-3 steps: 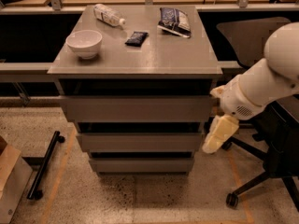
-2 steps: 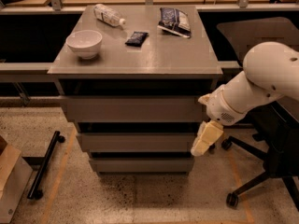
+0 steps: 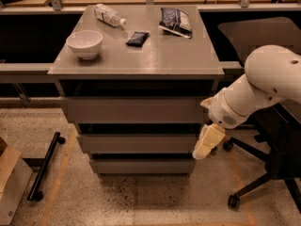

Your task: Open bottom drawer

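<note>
The grey cabinet has three handleless drawer fronts. The bottom drawer [image 3: 141, 166] is the lowest and narrowest front, and it sits flush with no interior showing. The middle front [image 3: 136, 143] and the tall top front [image 3: 134, 110] are above it. My gripper [image 3: 205, 144] hangs from the white arm [image 3: 263, 86] at the cabinet's right side, pointing down, level with the right end of the middle front and just above the bottom drawer's right corner. It looks close to the cabinet; contact cannot be told.
On the cabinet top [image 3: 155, 55] are a white bowl [image 3: 85, 43], a lying plastic bottle [image 3: 109, 15], a small dark packet [image 3: 137, 38] and a dark snack bag [image 3: 175, 21]. An office chair [image 3: 263, 173] stands right of the arm. A black bar [image 3: 44, 167] and a cardboard box [image 3: 11, 182] lie on the floor at left.
The arm has swung left and down toward the cabinet. The gripper moved from right of the cabinet to its right edge, by the lower drawers.
</note>
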Motion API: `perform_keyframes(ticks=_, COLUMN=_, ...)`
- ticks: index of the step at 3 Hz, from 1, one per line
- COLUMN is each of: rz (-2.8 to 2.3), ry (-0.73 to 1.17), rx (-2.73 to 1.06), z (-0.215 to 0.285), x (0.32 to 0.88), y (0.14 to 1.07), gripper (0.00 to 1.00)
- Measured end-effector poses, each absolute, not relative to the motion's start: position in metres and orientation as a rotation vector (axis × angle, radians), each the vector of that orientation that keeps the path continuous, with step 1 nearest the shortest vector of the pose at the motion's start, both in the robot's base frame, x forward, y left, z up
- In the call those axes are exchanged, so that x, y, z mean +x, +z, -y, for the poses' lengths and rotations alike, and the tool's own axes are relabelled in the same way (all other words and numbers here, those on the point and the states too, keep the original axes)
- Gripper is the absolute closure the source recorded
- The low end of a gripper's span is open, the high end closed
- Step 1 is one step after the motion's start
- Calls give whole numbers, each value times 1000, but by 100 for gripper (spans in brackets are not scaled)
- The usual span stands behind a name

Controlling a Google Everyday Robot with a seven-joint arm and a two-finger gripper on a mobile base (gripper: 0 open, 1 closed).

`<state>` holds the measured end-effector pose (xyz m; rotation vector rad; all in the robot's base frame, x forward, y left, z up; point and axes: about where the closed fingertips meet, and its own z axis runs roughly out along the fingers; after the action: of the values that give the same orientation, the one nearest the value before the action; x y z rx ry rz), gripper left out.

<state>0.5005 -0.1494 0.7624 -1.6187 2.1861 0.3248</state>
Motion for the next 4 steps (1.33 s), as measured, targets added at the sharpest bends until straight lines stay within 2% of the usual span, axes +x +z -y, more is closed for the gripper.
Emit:
perform_keyframes(ticks=1, rz=-2194, ry=411, rx=-1563, z=147, x=496, y=729, gripper=0)
perform_keyframes(ticks=3, rz=-2101, ry=558, rx=-1511, z=135, x=521, y=638, gripper=0)
perform_keyframes(ticks=4, rz=-2102, ry=583, rx=-1514, z=134, x=520, y=624, gripper=0)
